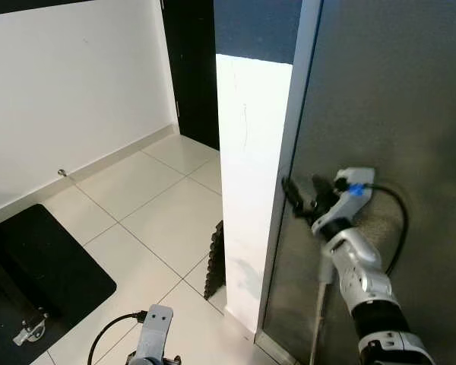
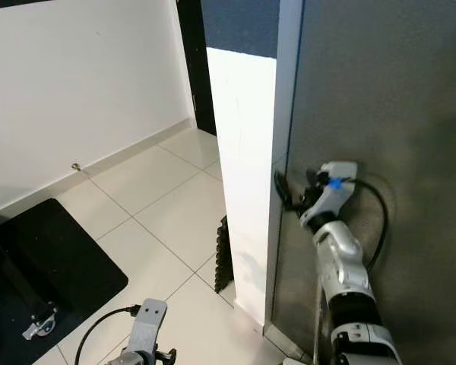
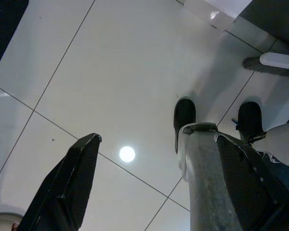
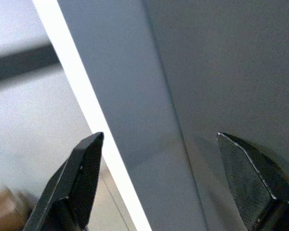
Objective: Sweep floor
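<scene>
The right gripper (image 1: 298, 196), jaws spread and empty, straddles the upright edge of the grey door (image 1: 395, 99); the left gripper (image 3: 149, 183), jaws open, hangs beside a pole (image 3: 209, 183).

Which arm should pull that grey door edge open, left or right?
Right. The right tool is raised at the edge of the grey door, its fingers open with the edge between them in the right wrist view. The left tool hangs low over the floor tiles, also open.
</scene>
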You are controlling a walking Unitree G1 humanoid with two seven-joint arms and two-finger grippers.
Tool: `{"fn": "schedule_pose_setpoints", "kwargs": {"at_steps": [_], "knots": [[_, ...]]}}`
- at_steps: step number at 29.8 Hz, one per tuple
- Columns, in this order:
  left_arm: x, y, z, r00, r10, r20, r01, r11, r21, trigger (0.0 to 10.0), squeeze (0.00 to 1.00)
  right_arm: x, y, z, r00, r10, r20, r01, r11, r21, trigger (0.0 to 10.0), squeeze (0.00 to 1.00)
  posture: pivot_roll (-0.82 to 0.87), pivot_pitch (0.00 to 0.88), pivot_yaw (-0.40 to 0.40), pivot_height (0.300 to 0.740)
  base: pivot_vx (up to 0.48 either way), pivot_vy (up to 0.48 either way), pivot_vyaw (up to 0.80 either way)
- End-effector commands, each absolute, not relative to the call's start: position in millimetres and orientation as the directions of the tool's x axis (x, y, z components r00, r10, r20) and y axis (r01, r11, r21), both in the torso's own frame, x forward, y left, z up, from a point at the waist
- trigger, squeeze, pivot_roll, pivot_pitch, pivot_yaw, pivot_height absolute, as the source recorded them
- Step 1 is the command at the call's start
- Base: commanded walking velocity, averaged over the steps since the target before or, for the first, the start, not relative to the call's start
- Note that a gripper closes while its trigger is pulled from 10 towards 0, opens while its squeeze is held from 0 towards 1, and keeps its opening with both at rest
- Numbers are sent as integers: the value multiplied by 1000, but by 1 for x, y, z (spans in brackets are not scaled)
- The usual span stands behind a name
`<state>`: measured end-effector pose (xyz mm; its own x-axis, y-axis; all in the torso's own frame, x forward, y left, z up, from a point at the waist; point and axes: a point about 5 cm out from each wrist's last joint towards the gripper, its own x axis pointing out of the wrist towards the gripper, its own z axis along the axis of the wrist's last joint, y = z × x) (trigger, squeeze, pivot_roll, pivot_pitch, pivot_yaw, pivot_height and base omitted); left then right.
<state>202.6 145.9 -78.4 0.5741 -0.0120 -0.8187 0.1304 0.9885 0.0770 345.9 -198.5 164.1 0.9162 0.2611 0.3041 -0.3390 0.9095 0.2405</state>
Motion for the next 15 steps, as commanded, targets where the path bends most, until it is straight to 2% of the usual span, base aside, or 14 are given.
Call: {"fn": "schedule_pose_setpoints", "kwargs": {"at_steps": [1, 2, 4, 10, 12, 14, 15], "knots": [[201, 152, -79, 571, 2, -821, 140, 985, 99, 10000, 0, 343, -203, 182, 869, 299, 394, -422, 864, 274, 10000, 0, -7, 0, 29, 740, 0, 0, 0], [201, 152, -79, 571, 2, -821, 140, 985, 99, 10000, 0, 343, -203, 182, 869, 299, 394, -422, 864, 274, 10000, 0, -7, 0, 29, 740, 0, 0, 0], [201, 152, -79, 572, 2, -820, 141, 985, 101, 10000, 0, 334, -190, 185, 790, 442, 426, -578, 769, 275, 10000, 0, -7, 0, 30, 740, 0, 0, 0], [201, 153, -79, 573, 3, -820, 141, 985, 101, 10000, 0, 327, -181, 182, 731, 537, 421, -666, 696, 269, 10000, 0, -7, 0, 29, 740, 0, 0, 0], [201, 153, -79, 569, 9, -822, 134, 986, 103, 10000, 0, 313, -170, 174, 627, 677, 386, -778, 569, 266, 10000, 0, -5, 0, 31, 740, 0, 0, 0], [201, 153, -79, 569, 9, -822, 134, 986, 103, 10000, 0, 313, -170, 174, 627, 677, 386, -778, 569, 266, 10000, 0, -5, 0, 31, 740, 0, 0, 0], [201, 153, -79, 567, 12, -823, 130, 986, 104, 10000, 0, 305, -165, 171, 573, 732, 369, -819, 505, 273, 10000, 0, -5, 0, 31, 740, 0, 0, 0]]}}
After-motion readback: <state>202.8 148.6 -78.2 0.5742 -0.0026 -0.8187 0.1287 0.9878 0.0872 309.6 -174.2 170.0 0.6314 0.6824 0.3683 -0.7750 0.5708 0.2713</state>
